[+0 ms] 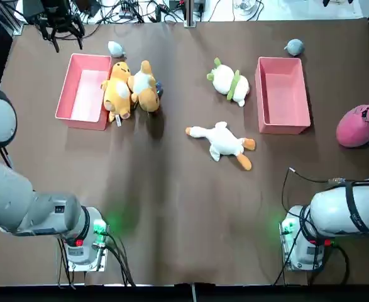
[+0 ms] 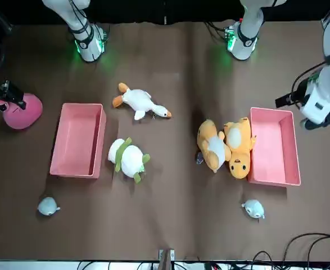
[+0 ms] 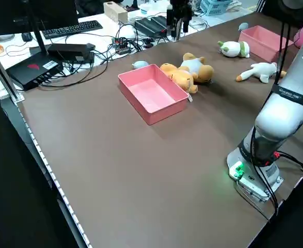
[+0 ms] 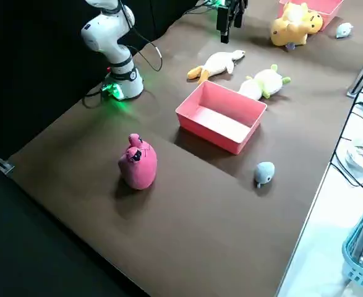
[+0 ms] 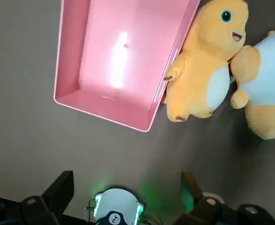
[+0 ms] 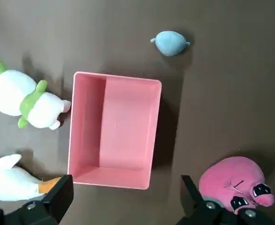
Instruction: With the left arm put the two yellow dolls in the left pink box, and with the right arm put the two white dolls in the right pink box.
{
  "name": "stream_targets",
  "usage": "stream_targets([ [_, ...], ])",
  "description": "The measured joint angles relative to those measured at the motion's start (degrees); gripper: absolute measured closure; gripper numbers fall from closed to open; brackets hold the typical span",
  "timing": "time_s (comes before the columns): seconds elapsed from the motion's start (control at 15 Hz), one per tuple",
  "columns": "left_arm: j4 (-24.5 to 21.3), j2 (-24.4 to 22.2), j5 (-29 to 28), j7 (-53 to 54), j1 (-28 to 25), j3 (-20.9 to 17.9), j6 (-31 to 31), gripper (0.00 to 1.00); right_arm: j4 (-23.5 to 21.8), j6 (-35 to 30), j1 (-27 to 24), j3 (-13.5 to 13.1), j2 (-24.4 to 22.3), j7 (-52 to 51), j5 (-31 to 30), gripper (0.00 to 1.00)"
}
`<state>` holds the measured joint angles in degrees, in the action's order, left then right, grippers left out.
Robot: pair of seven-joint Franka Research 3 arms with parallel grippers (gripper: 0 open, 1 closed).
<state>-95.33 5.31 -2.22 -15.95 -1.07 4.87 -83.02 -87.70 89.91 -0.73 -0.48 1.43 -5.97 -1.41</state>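
sitting untouched, both yellow dolls lie together just beside the left pink box [image 1: 83, 90] toward the desk's middle: the yellow doll [image 1: 117, 92] against the box wall, the second yellow doll [image 1: 146, 87] touching its far side. both boxes hold nothing. the two white dolls are near the right pink box [image 1: 282, 94]: the white doll with green trim [image 1: 229, 81] just beside its inner wall, the white goose [image 1: 221, 140] nearer the robot's edge, apart from the box.

left gripper [image 5: 123, 199] hangs high over the left box and dolls, jaws apart, nothing between them. right gripper [image 6: 123, 199] hangs over the right box, jaws likewise apart and empty. judgement: task at its start, no doll placed.

for a good first pick: take the doll against the box first, closing across its soft belly rather than the head, and descend clear of the box rim so the wall is not nudged. lift fully before crossing the rim.

bystanders to avoid: a pink plush [image 1: 359, 124] at the desk's right edge, two small grey toys [image 1: 294, 46] near the far edge.
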Motion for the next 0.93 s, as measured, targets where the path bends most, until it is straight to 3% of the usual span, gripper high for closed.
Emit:
stream_targets([
  [0.33, 0.4, 4.7, 0.0, -0.1, 1.2, 0.3, -2.1, 0.0, -2.6, 0.4, 2.8, 0.1, 0.0, -0.4, 0.1, 0.0],
  [0.67, 2.4, 12.6, 3.9, -6.9, 4.7, 1.0, -9.2, 0.0, -5.5, 0.4, 8.4, 0.4, -0.2, -2.2, 0.2, 0.0],
  [0.87, 3.1, 15.8, 4.2, -14.1, 8.1, 1.2, -13.4, 0.0, -10.5, 1.7, 14.0, 0.6, -1.6, -3.1, 0.2, 0.0],
  [0.93, 3.5, 17.0, 4.2, -17.5, 9.8, 1.3, -16.1, 0.0, -16.3, 5.6, 19.2, 0.6, -3.1, -3.5, 0.3, 0.0],
])
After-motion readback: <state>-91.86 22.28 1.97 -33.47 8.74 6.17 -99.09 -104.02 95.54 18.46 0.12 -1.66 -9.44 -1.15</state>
